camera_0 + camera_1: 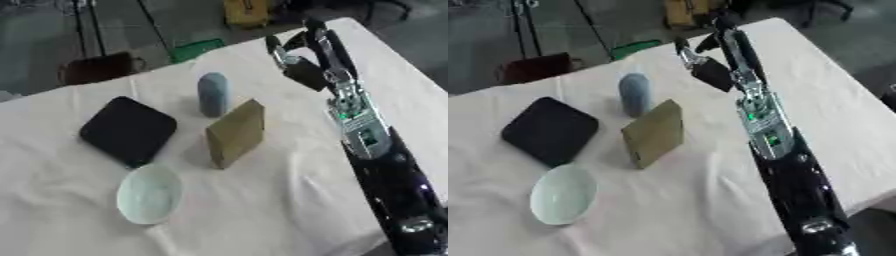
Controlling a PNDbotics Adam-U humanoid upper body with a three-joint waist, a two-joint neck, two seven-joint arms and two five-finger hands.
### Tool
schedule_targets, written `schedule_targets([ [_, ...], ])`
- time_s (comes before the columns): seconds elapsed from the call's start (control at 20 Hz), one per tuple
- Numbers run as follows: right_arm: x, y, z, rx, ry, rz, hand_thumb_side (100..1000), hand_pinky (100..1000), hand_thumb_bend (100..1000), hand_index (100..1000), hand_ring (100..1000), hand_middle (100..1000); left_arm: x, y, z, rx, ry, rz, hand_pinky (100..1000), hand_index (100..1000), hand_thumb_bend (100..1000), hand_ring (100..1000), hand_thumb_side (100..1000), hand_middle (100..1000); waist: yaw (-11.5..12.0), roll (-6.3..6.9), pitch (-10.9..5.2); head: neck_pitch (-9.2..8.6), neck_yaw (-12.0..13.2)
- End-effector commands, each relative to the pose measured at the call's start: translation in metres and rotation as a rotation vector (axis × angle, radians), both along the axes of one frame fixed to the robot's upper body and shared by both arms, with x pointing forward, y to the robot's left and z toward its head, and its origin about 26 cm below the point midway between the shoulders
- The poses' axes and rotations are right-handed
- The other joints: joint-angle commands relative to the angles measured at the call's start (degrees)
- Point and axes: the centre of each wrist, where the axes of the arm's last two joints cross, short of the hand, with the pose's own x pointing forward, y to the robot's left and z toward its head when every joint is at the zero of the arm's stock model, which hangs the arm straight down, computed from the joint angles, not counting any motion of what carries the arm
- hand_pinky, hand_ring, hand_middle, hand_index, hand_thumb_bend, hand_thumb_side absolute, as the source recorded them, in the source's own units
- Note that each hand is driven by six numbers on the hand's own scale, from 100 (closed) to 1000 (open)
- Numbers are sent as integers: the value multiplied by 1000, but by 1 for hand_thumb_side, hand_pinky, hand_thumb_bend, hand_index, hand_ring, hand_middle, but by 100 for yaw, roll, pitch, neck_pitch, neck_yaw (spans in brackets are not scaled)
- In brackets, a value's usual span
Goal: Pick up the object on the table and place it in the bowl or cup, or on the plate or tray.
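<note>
Our right hand [302, 55] hangs above the far side of the white-clothed table [262, 200], fingers and thumb spread apart and holding nothing. Below and to its left we see the olive-tan box [234, 133] standing on edge, just in front of an upright grey-blue cylinder [213, 94]. We find a black square tray [128, 130] lying to the box's left, with a pale green bowl [149, 194] nearer us.

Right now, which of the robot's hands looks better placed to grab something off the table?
The right hand. It is the only one in view, stretched over the white table beyond the olive box and blue-grey cylinder. The left hand shows in neither view.
</note>
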Motion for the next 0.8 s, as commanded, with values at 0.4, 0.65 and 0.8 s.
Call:
schedule_targets([
  [0.4, 0, -3, 15, -18, -41, -2, 541, 693, 332, 860, 570, 803, 2, -17, 17, 305, 14, -101, 769, 899, 995, 855, 722, 889, -23, -34, -94, -62, -3],
  [0.65, 0, -2, 15, -22, -39, 3, 541, 693, 330, 860, 570, 803, 9, -34, 22, 523, 22, -148, 776, 899, 983, 845, 769, 872, -77, -24, -96, -62, 16],
  [0.8, 0, -1, 15, -23, -39, 9, 542, 693, 329, 860, 570, 803, 17, -48, 25, 643, 16, -159, 781, 896, 968, 844, 775, 867, -109, -12, -99, -76, 25],
])
